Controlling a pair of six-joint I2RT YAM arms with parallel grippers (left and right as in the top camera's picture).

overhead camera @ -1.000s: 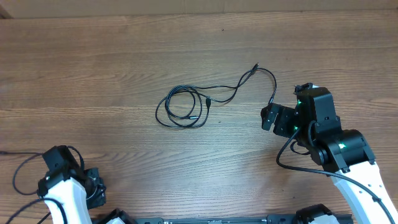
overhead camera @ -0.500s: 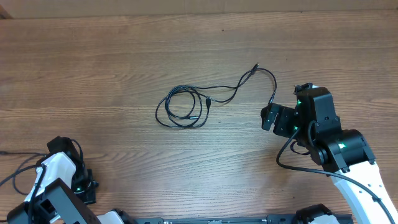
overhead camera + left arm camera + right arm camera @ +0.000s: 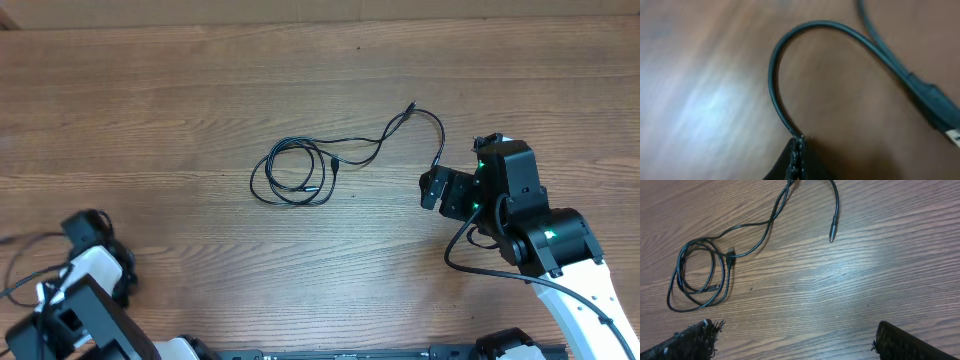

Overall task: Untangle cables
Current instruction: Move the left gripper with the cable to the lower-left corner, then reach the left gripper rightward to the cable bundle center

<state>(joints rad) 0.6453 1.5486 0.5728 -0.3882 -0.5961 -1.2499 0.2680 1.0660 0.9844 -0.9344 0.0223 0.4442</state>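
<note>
Brown wood-grain worktop (image 3: 150, 90) fills every view. The cables (image 3: 330, 162), coiled in loops with one long tail, lie flat on it ahead of the right jaws, which stand wide open; the tail's plug (image 3: 832, 234) is nearest them. The left jaws are closed, well apart from the coil, a black cord (image 3: 772, 75) pinched between their tips.
</note>
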